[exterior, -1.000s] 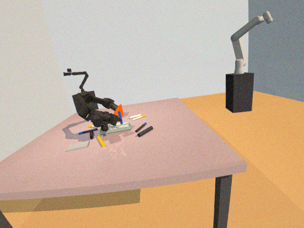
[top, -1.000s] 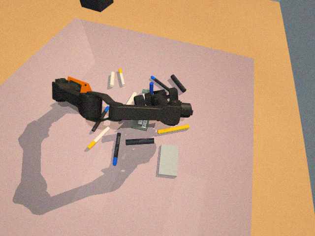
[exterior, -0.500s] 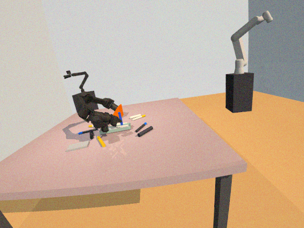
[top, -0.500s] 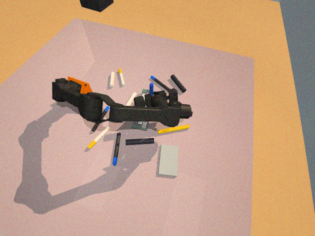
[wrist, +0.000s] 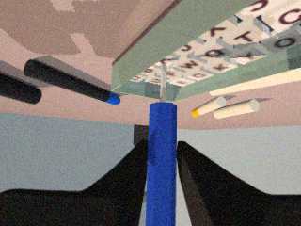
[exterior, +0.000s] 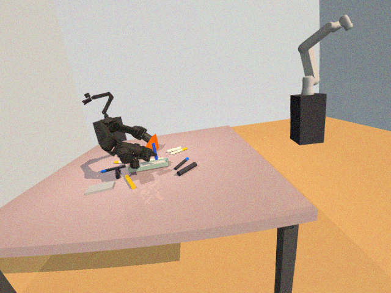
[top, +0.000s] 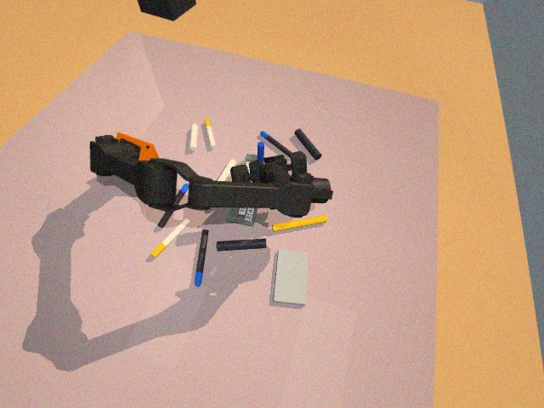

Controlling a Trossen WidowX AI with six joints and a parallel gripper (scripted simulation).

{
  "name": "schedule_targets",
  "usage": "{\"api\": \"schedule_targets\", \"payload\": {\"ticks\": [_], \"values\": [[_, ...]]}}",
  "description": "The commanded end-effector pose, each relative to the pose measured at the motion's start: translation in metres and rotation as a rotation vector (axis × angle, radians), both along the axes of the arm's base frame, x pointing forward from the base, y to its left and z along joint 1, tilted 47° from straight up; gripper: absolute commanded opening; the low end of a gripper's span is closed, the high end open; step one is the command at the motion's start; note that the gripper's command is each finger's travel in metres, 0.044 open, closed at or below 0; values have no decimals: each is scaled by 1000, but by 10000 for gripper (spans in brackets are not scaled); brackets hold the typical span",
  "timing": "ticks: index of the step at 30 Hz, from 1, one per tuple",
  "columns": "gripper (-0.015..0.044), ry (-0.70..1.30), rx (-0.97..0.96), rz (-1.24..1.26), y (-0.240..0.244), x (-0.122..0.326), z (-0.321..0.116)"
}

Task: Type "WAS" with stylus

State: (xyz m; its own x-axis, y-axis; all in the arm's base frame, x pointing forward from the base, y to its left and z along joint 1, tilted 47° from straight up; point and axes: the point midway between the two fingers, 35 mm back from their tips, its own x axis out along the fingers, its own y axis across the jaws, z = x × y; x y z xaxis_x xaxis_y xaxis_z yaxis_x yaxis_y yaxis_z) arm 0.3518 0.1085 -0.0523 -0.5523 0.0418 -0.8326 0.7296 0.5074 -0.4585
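My gripper (top: 261,164) (exterior: 155,154) (wrist: 162,147) is shut on the blue stylus (top: 261,151) (exterior: 154,149) (wrist: 162,188). The stylus stands nearly upright over the keyboard. Its thin grey tip (wrist: 163,82) points at the small light keys towards one end of the keyboard, near the W key (wrist: 189,65). Whether the tip touches or presses a key cannot be told. The green-framed keyboard (exterior: 151,168) (wrist: 155,49) has letter keys in rows; in the top view the arm covers much of it, and the letter under the tip is not readable.
A blue-tipped black pen (top: 277,143) (wrist: 68,81) and a black cylinder (top: 308,143) (exterior: 187,168) lie beyond the keyboard. A yellow stick (top: 300,223) (exterior: 129,182), a black bar (top: 240,244) and a grey slab (top: 291,277) (exterior: 100,187) lie nearby. An orange triangle (top: 147,147) is by the arm.
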Motion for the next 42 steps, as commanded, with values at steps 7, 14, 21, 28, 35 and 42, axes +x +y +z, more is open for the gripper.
{"api": "schedule_targets", "payload": {"ticks": [7,14,21,28,35,42], "values": [[81,-6,6,1,22,-3,21],[44,-76,8,-51,17,0,30],[0,-161,12,-123,9,2,43],[0,-246,20,-209,1,2,57],[0,-328,31,-300,-7,0,71],[0,-373,39,-351,-11,-1,78]]}}
